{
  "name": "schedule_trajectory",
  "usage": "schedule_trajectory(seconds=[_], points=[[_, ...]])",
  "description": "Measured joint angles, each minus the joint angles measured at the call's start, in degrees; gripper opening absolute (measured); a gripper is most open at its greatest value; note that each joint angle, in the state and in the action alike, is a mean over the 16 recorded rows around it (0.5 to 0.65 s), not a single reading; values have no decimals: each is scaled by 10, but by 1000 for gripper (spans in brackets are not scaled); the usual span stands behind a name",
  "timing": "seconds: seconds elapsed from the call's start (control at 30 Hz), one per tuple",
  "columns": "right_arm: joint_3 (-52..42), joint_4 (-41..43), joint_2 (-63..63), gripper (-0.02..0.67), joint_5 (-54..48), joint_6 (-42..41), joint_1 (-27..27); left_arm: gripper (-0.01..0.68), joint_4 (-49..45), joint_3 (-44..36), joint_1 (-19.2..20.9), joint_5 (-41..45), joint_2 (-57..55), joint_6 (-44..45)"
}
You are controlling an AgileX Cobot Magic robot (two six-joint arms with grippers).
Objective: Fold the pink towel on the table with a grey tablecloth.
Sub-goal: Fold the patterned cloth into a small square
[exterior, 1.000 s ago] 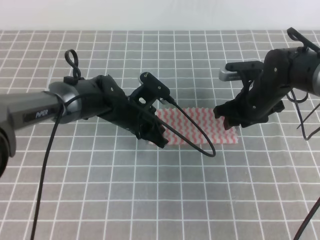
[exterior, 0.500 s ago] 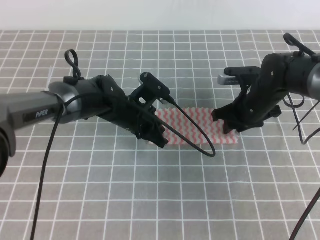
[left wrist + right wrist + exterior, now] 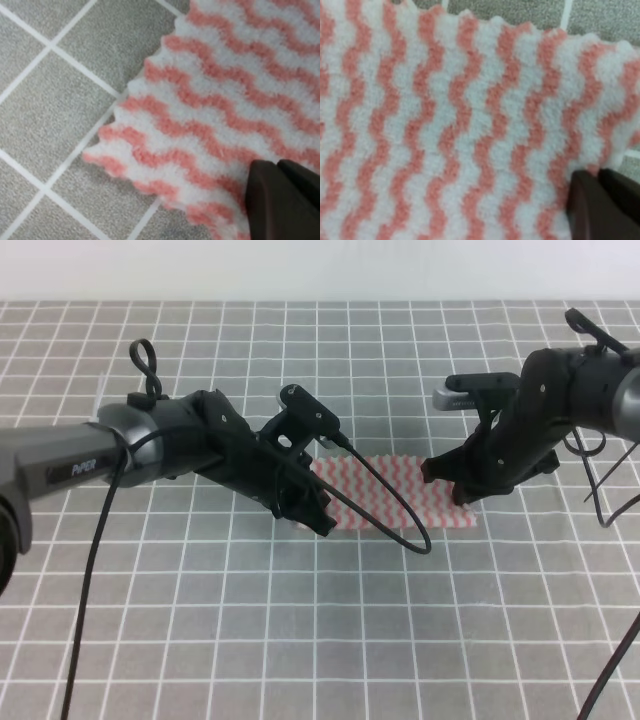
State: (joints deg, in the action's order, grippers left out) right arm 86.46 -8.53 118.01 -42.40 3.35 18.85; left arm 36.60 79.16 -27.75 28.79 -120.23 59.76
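Note:
The pink towel (image 3: 395, 492) lies flat as a narrow strip on the table with a grey tablecloth (image 3: 300, 640), near the middle. My left gripper (image 3: 312, 518) is down at the strip's left end. In the left wrist view its dark fingertips (image 3: 265, 200) press together on the towel (image 3: 215, 100) by its scalloped corner. My right gripper (image 3: 448, 488) is low over the strip's right end. Its fingertips (image 3: 587, 205) also sit together on the towel (image 3: 445, 125) at the right edge. Both arms hide the towel's ends in the exterior high view.
A black cable (image 3: 400, 525) loops from the left arm across the towel's front. Gridded grey cloth (image 3: 50, 100) stretches all around the towel. A pale wall edge (image 3: 320, 270) bounds the table at the back.
My right gripper has come down and slightly left onto the towel's right end. The left arm and the towel have stayed where they were.

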Motion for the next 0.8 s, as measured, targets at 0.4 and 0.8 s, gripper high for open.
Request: schedule_trajectory(seconds=[0.4, 0.8], points=[[28, -36, -15, -1, -16, -38, 0, 0, -1, -1, 0, 3, -1, 3], [43, -229, -18, -1, -36, -182, 3, 0, -3, -1, 16, -13, 72, 5]])
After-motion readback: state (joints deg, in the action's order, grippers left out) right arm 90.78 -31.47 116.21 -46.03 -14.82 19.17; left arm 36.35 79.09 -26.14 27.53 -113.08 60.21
